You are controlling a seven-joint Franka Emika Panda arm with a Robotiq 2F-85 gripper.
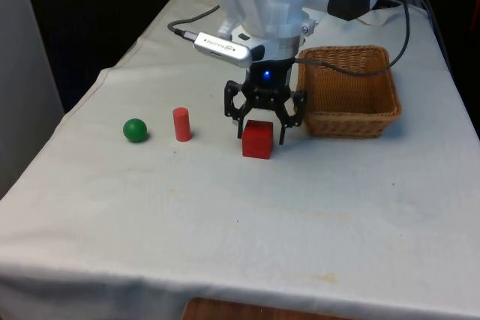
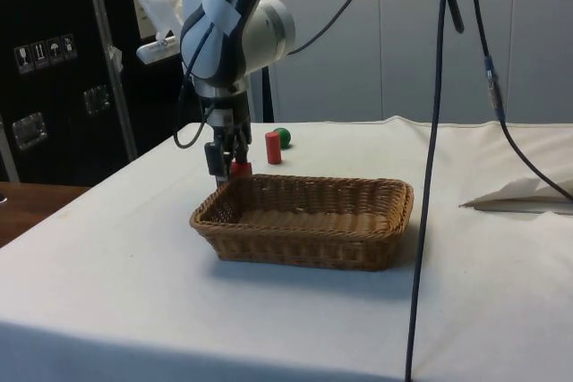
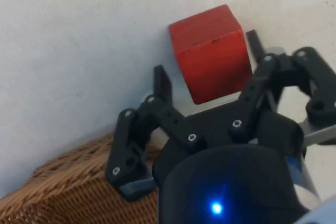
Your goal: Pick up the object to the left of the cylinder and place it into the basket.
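White cloth (image 1: 225, 215) foremost; open gripper (image 1: 262, 127) astride red cube (image 1: 257, 139); basket (image 1: 349, 121) adjacent.

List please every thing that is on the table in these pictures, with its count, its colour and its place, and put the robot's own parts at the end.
ball: one, green, nearest the front view's left, apart from the others.
cylinder: one, red, upright, just beside the ball, toward the front view's right.
cube: one, red, on the cloth between the cylinder and the basket, directly under the gripper.
basket: one, brown wicker, nothing inside it, at the front view's right.
table: one, covered by a white cloth.
gripper: one, black, open, fingers either side of the cube, not closed on it.
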